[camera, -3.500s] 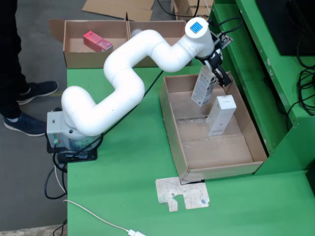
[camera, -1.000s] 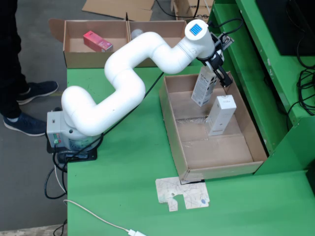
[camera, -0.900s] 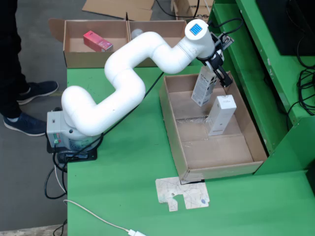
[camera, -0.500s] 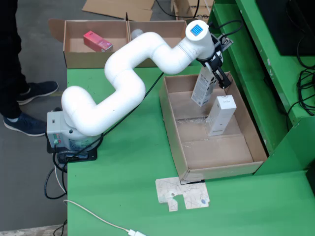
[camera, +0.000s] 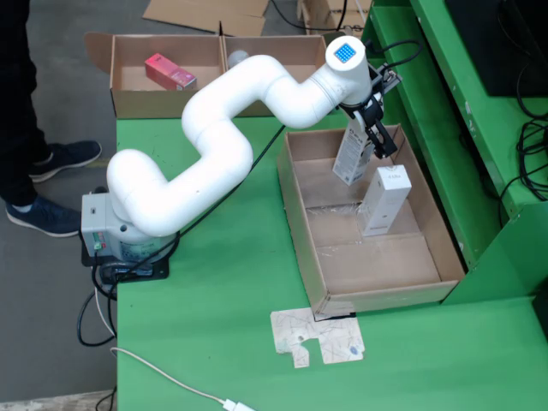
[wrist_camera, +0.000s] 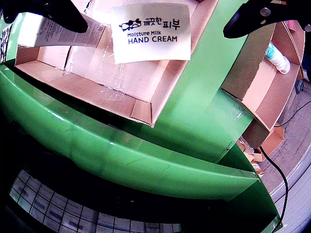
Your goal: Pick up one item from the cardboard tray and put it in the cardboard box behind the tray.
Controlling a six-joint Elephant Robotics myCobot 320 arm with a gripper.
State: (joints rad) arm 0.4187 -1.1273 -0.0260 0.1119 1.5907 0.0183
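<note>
A cardboard tray (camera: pixel 301 235) lies on the green table. A white hand cream box (camera: pixel 352 154) stands tilted at its far end, and a second white box (camera: pixel 384 201) stands upright beside it. My gripper (camera: pixel 374 135) is right over the tilted box. In the wrist view my gripper (wrist_camera: pixel 155 14) is open. Its black fingertips (wrist_camera: pixel 260 18) stand wide on either side of the "HAND CREAM" end face (wrist_camera: pixel 150 34), apart from it. The second box (wrist_camera: pixel 60 33) shows under the left finger. The cardboard box (camera: pixel 128 96) lies behind the tray, at the right in the wrist view (wrist_camera: pixel 272 92).
The cardboard box holds a pink packet (camera: pixel 169 72) and a white bottle (camera: pixel 238 57), which also shows in the wrist view (wrist_camera: pixel 278 54). A cardboard scrap (camera: pixel 317 336) lies in front of the tray. A raised green frame (camera: pixel 479 128) runs along the right. A person's legs (camera: pixel 26 128) stand at the left.
</note>
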